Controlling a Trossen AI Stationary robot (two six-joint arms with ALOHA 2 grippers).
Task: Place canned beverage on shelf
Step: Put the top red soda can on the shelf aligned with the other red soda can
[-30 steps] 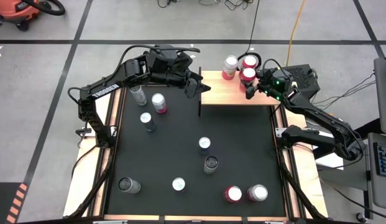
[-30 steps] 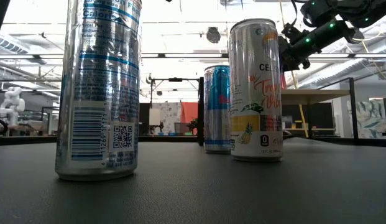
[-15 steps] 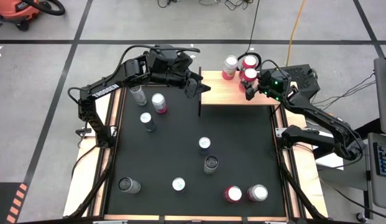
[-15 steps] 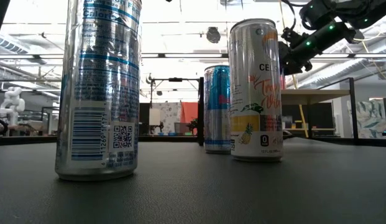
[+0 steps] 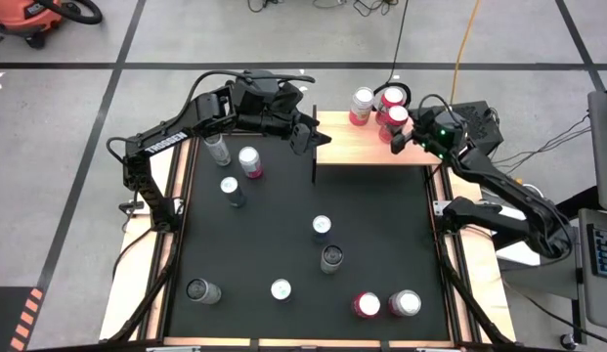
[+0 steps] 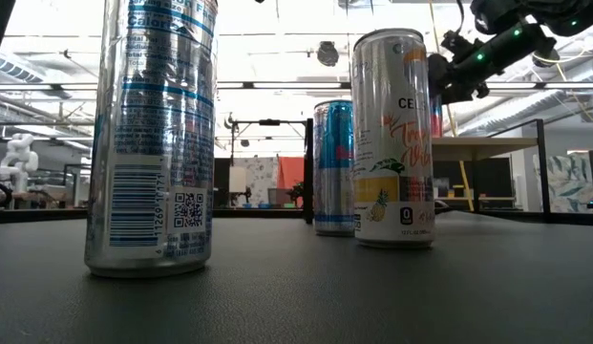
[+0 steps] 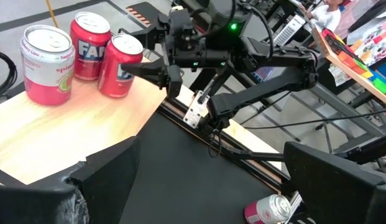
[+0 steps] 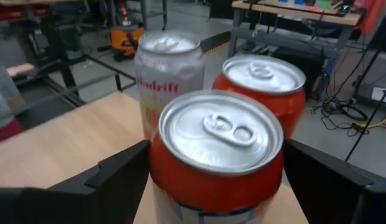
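The shelf (image 5: 367, 147), a light-wood board on a black frame, stands at the table's far right. A pink-and-white can (image 5: 363, 103) and a red can (image 5: 393, 97) stand on its far right corner. My right gripper (image 5: 402, 132) is open around a second red can (image 5: 396, 117) beside them, which also shows in the left wrist view (image 7: 120, 65) and the right wrist view (image 8: 217, 149). My left gripper (image 5: 309, 137) is open and empty at the shelf's left end. My right gripper has the red can's side wall (image 8: 156, 168) between its two fingers, one on each side, below the rim. The fingers come about level from the table's right side. The can is upright, its base (image 7: 114, 93) on or just above the shelf board.
Several loose cans stand on the black table mat: three at the far left (image 5: 249, 161), two mid-table (image 5: 322, 228), several along the near edge (image 5: 368, 304). The shelf's black post (image 5: 314, 147) stands beside my left gripper. The left part of the board is bare.
My right gripper has gone a little toward the table's right edge and opened wider around the red can.
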